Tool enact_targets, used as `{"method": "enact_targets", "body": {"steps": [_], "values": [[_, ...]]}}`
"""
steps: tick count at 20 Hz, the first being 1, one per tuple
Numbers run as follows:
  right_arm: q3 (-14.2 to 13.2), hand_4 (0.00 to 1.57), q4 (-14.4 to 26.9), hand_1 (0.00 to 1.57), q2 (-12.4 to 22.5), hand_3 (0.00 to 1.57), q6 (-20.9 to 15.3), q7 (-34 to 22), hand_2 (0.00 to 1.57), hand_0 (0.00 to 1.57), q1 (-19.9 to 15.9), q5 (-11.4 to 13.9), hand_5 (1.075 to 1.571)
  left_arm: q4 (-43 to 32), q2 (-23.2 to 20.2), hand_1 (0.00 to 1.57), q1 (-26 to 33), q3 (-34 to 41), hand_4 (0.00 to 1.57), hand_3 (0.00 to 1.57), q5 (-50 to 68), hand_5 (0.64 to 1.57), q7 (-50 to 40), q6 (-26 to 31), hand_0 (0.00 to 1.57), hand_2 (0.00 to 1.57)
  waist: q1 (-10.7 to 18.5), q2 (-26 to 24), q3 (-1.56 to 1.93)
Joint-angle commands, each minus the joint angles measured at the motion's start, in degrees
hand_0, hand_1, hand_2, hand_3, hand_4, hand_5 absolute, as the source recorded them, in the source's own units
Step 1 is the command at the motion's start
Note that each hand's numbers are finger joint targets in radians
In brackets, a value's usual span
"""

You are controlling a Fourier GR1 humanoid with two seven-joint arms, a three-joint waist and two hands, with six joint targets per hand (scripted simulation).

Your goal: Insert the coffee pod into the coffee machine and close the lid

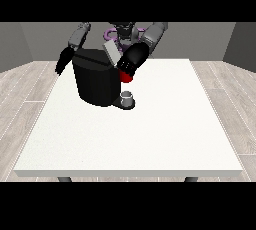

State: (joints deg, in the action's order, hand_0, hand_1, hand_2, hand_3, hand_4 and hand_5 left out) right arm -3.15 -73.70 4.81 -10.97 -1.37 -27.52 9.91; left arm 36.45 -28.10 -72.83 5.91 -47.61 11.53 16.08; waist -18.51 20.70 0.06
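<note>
So the hand at the view's right (pixel 131 63) sits right at the coffee machine (pixel 95 81) near the table (pixel 150 139)'s far edge, probably going for the raised lid (pixel 112 52), but I can't tell its fingers or spot the pod.

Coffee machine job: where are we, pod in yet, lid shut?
Done: nothing plainly finished. In hand: the hand at the view's right is up at the coffee machine, by its raised grey lid and a red thing at the machine. A grey thing sits on the machine's base. Left: the lid is not yet closed; pod insertion cannot be confirmed.
</note>
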Motion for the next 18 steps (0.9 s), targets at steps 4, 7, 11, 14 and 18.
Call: {"method": "enact_targets", "body": {"steps": [4, 7, 11, 14, 18], "values": [[1.7, 0.22, -1.3, 0.0, 0.2, 0.0, 0.7, -0.7, 0.0, 0.0, -0.3, 1.2, 1.571, -1.1, -0.8, 1.21, -0.8, 0.9, 0.0, 0.97, -0.6, 1.571, 1.3, -2.9, 1.21, 1.19, -1.2, 0.8, -0.06], [1.2, 0.11, -0.5, 0.0, 0.5, 0.0, 0.0, 0.5, 0.0, 0.0, -0.5, 1.6, 1.571, -0.6, -1.4, 1.27, -1.6, 1.0, 0.0, 0.97, -0.8, 1.571, 2.9, -3.4, 1.27, 1.24, -0.9, 2.3, -0.05], [0.1, 0.11, 1.3, 0.0, -0.3, 0.0, -0.7, 2.3, 0.0, 0.0, 1.4, 0.7, 1.571, 0.8, 0.3, 1.09, 0.7, -2.1, 0.0, 0.8, -3.5, 1.571, 3.6, -5.0, 1.09, 1.07, 0.3, 1.1, -0.03], [-0.3, 0.21, 2.6, 0.0, -0.7, 0.0, -1.7, 0.1, 0.0, 0.0, -1.3, 1.1, 1.571, 1.2, 0.9, 0.92, -1.9, -2.6, 0.0, 0.69, -3.7, 1.571, 3.0, -3.2, 0.92, 0.98, 1.3, 0.1, -0.02], [1.2, 0.15, -1.0, 0.0, 0.6, 0.0, -1.1, -2.9, 0.0, 0.0, -2.9, 2.7, 1.571, -1.1, -2.0, 0.0, -1.5, -1.5, 0.0, 0.55, -5.4, 1.571, 3.4, -7.4, 0.0, 0.69, -1.3, 2.2, -0.06]]}}
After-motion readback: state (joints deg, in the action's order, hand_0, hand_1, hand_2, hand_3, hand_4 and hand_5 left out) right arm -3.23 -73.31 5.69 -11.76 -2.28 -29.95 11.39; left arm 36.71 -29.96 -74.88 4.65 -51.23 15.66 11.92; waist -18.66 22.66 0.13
